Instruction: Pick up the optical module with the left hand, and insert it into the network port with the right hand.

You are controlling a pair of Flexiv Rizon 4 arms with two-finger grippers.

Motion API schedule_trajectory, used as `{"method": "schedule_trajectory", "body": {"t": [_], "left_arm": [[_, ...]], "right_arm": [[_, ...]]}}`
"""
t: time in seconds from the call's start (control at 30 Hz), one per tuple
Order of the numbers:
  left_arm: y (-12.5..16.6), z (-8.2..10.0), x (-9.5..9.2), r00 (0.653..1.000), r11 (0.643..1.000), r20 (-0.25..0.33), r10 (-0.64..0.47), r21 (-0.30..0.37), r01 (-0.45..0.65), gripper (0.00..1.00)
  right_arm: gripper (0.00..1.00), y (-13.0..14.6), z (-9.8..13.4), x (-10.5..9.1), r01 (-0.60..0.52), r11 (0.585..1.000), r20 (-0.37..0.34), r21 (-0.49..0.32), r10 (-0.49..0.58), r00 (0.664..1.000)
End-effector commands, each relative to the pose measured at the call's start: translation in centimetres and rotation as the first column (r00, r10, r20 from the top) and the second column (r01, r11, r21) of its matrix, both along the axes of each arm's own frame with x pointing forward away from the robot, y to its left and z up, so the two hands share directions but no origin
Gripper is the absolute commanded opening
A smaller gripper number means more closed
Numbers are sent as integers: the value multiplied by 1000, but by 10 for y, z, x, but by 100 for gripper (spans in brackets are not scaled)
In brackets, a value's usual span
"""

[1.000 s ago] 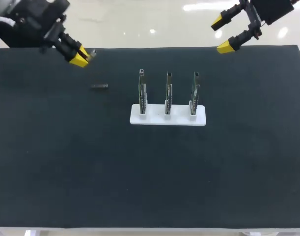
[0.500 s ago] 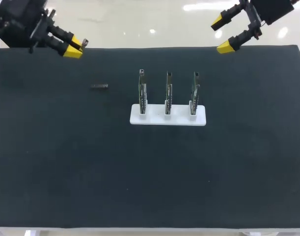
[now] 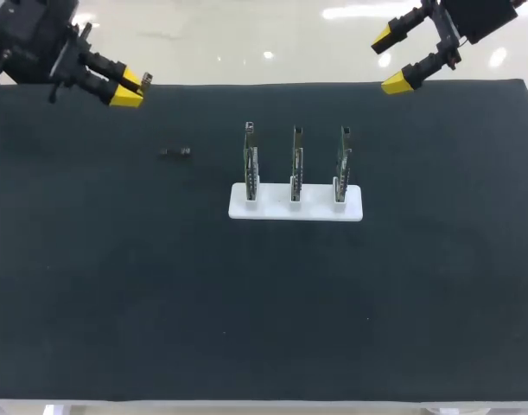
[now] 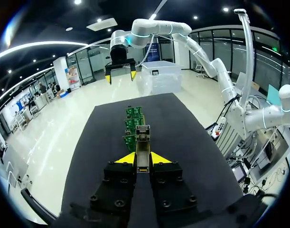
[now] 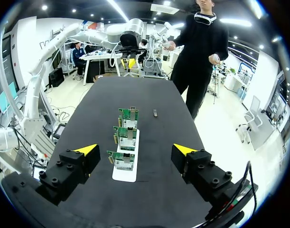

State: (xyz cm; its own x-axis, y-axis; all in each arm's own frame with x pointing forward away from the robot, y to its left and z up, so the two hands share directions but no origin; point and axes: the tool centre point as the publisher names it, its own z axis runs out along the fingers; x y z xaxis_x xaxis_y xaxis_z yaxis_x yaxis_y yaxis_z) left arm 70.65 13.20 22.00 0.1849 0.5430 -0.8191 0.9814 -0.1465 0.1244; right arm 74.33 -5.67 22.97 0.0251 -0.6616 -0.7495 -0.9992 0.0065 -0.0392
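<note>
Gripping a slim metal optical module [image 4: 143, 148] between its closed yellow tips, the left gripper [image 3: 130, 90] hangs over the far left corner of the black table [image 3: 117, 285], and the module's end pokes out past the tips. In the left wrist view the module points along the row of three green boards [image 4: 133, 127] ahead. These boards stand upright in a white base [image 3: 295, 211] near the table's middle. A small dark piece [image 3: 174, 151] lies flat on the table left of the base, well apart from both arms. The right gripper [image 3: 389, 60] hangs above the far right edge, fingers spread wide with nothing between them.
</note>
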Motion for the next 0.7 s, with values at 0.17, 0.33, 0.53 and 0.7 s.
{"method": "schedule_trajectory", "body": {"t": [0.17, 0.33, 0.53, 0.7], "left_arm": [[-30, 10, -1, 1000, 965, -10, -15, -260, 11, 0], [-59, 10, -1, 999, 939, -34, -27, -345, 14, 0], [-94, 11, -2, 996, 907, -73, -49, -420, 14, 0], [-123, 8, -4, 994, 892, -99, -41, -453, -8, 0]], "right_arm": [[100, 0, 0, -1, 1, 1000, 2, 1, -1, 1000], [100, 0, 0, -1, 1, 1000, 2, 1, -1, 1000], [100, 0, 0, -1, 1, 1000, 2, 1, -1, 1000], [100, 0, 0, -1, 1, 1000, 2, 1, -1, 1000]]}}
